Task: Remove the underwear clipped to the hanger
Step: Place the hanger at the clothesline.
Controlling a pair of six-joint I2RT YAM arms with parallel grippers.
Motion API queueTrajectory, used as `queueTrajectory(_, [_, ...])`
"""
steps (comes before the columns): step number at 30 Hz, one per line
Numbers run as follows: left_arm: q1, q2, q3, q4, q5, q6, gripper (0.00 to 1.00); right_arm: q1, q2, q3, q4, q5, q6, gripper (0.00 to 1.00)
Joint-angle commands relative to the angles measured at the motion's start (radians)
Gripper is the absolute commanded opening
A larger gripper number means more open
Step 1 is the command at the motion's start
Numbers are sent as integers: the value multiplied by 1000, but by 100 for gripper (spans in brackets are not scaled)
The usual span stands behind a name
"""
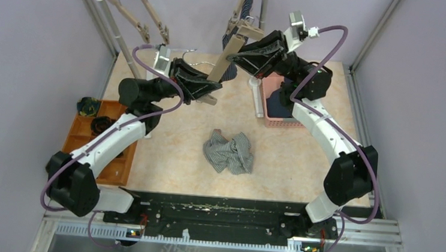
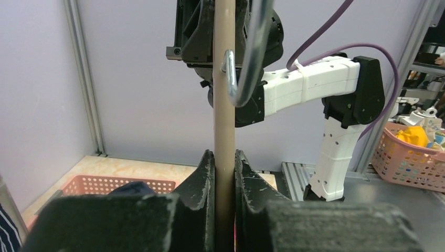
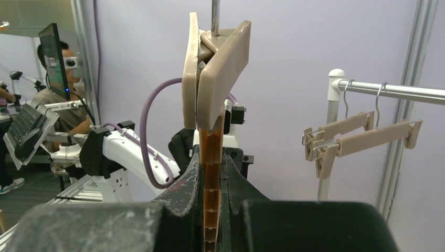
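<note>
Grey-and-white stripes on the crumpled underwear. Dark blue with thin pale pinstripes on the hanging pair, under the beige hanger. Plain navy on the garment in the pink basket. Orange tray, mottled cream table, lilac walls, purple cables, black-and-white arms.
</note>
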Motion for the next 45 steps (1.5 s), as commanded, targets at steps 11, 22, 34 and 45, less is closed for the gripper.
queueTrajectory(11, [-13,-255,141,-681,-290,336,0,22,-64,31,-282,7,-260,38])
queueTrajectory(22, [-12,-377,352,-1229,-702,434,0,32,-228,-35,-809,241,-773,53])
queueTrajectory(34, [-43,-206,539,-1597,-1015,382,0,33,-301,-59,-890,358,-844,52])
queueTrajectory(45, [-86,-148,549,-1530,-1131,391,0,33,-301,-62,-983,468,-903,51])
